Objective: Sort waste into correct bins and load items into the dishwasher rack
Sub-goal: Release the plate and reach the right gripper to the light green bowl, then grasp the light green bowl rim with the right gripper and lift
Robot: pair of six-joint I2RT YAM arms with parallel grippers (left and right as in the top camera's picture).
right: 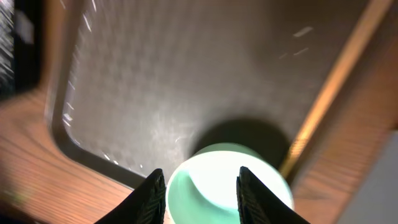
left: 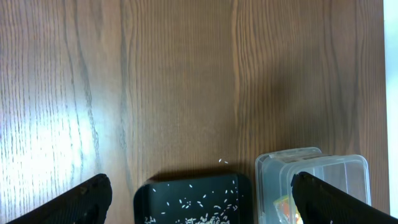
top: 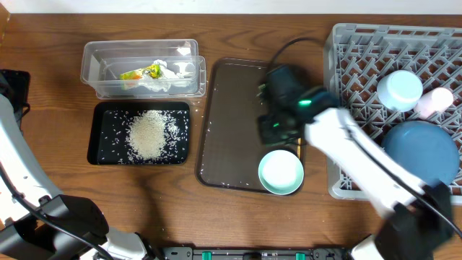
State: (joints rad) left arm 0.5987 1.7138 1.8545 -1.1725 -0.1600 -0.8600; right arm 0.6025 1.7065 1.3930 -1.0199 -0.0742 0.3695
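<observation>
Mint bowl (top: pixel 281 172) — mouth up on brown tray (top: pixel 231 115) — right pincer (right: pixel 199 177) half-open, empty, above it.

The view is blurred. The pincer (right: pixel 200 180) hangs with its tips apart over a pale mint bowl (right: pixel 214 202). The bowl sits in a corner of the brown tray (right: pixel 186 74), with wooden counter (right: pixel 43 174) outside the rim.

rice (top: pixel 148 134) in tray (top: pixel 99 153), wrapper (top: pixel 149 74) in tub (top: pixel 90 62)

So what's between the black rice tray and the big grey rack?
The brown serving tray lies between them, with a mint bowl sitting on its near right corner. The overhead view shows it.
</observation>
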